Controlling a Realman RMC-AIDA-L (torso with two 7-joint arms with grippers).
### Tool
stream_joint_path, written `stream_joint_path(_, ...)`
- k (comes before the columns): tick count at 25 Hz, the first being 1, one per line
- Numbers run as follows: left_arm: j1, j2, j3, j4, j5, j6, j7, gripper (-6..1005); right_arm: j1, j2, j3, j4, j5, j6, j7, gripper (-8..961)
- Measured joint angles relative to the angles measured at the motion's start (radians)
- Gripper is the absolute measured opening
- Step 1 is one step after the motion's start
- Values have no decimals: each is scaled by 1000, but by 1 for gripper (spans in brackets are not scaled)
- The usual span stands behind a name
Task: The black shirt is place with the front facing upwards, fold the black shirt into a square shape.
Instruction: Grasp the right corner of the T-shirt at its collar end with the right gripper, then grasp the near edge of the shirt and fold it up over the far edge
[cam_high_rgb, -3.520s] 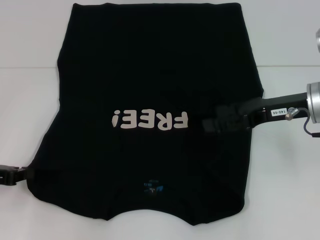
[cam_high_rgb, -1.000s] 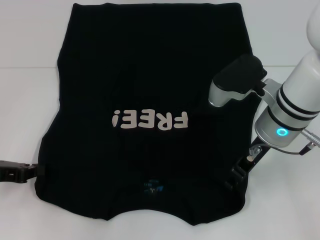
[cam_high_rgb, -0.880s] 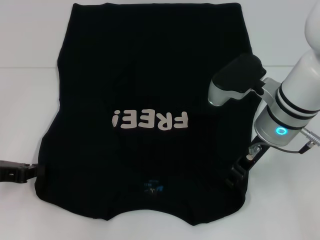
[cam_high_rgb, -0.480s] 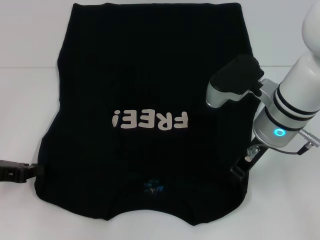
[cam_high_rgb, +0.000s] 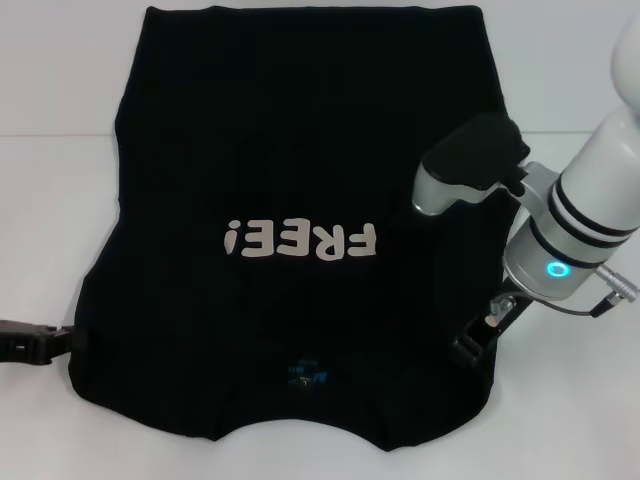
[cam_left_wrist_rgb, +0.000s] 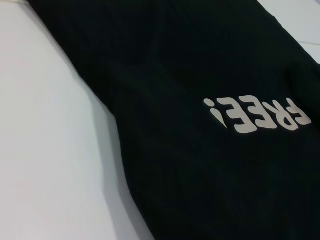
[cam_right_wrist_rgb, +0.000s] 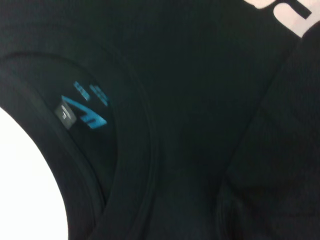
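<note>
From my remote station, the one legible marking is the pale cream "FREE!" lettering (cam_high_rgb: 301, 240), printed across the chest of the black shirt (cam_high_rgb: 300, 140). In the head view it reads upside down, so the collar end lies nearest the robot. Inside the neckline sits a small blue neck label (cam_high_rgb: 305, 374); the right wrist view shows it as an angular blue logo with tiny text (cam_right_wrist_rgb: 85, 110) that I cannot read. The left wrist view shows the same lettering (cam_left_wrist_rgb: 257, 115) on smooth cloth.

The shirt lies flat, front up, on the white table (cam_high_rgb: 50, 200), filling most of the work area, with the hem at 12 o'clock and the neckline at 6 o'clock.

The right gripper (cam_high_rgb: 472, 346) is down at the shirt's shoulder corner, at roughly 4 o'clock from the lettering, its dark tip meeting the cloth edge. It is nearly closed, but I cannot tell whether it has cloth between its fingers.

The left gripper (cam_high_rgb: 35, 343) lies low on the table at roughly 8 o'clock from the lettering, its tip at the shirt's other shoulder edge. It is closed; whether it holds cloth I likewise cannot tell.
</note>
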Motion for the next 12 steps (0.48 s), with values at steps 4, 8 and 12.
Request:
stream_joint_path(4,1,0,-22,0,0,14,0,7,-68,-3,4,-66,24,19,26,20)
stream_joint_path(8,-1,11,-58,0,-11,54,0,7,-189,-3,13,-160,43,34,62,20)
stream_joint_path(12,0,16,-93,1,-30,114,0,7,-296,-6,33,-253,73,37,72,19)
